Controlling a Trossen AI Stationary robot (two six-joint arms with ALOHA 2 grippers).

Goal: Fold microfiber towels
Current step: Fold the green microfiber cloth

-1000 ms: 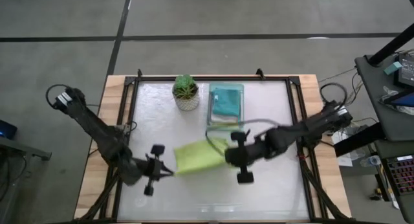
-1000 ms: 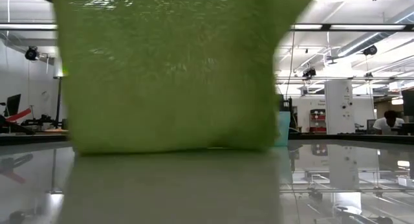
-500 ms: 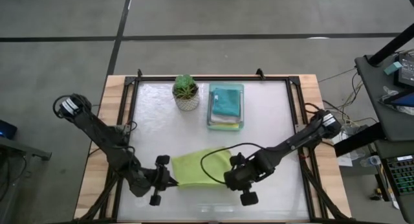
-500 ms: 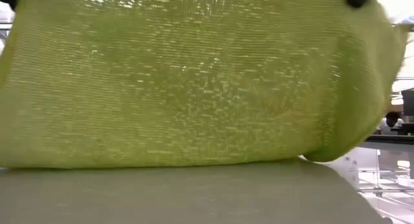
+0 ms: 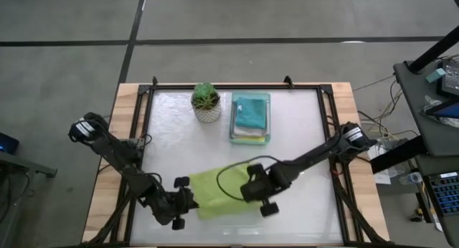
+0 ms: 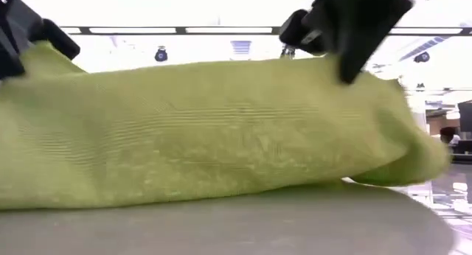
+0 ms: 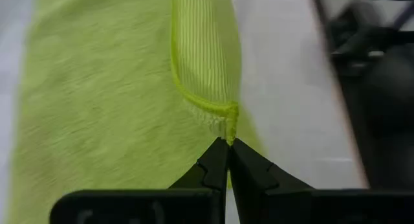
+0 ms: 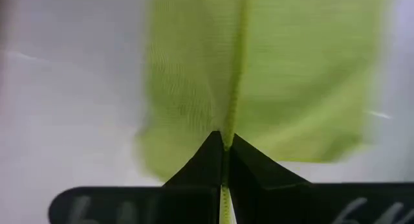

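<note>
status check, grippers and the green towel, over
Left gripper shut on lime towel edge. Right gripper shut on its other edge. Towel low over the table, near front. Nothing in the way.

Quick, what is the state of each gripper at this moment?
Left gripper: closed on an edge of the lime green towel.
Right gripper: closed on the same towel's edge.

Robotics lab: framed test table (image 5: 326, 119) on bare concrete floor (image 5: 215, 18) (equipment bench (image 5: 437, 76) alongside).
</note>
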